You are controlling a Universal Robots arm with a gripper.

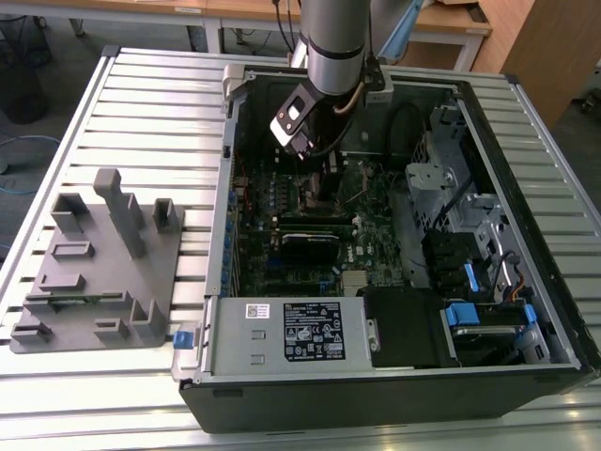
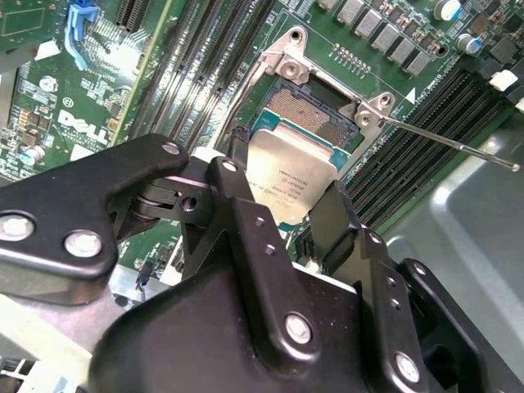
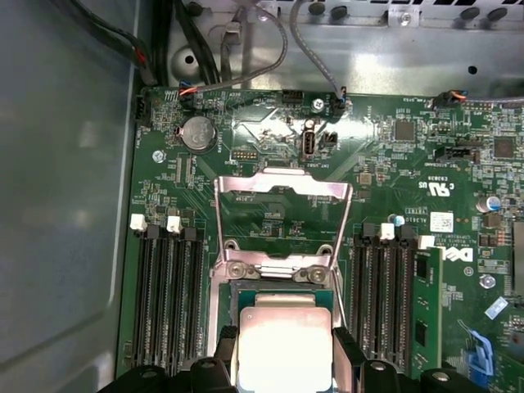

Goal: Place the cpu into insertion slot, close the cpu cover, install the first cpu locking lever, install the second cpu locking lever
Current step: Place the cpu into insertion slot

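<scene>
Pincer [image 2: 286, 195] is gripping the cpu [image 2: 291, 172] by two opposite edges, holding it over the insertion slot [image 2: 309, 115]; part of the slot's contact field is showing past the chip. Can't tell if it's touching. The cpu cover [image 3: 282, 183] is standing swung open. One lever rod [image 2: 446, 140] is sticking out unlatched.

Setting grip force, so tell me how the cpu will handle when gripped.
The cpu is a thin flat metal-faced square, so probably stiff and light. Its smooth face looks slippery; the gripper clamps only its edges, so it might tilt or slip.
</scene>
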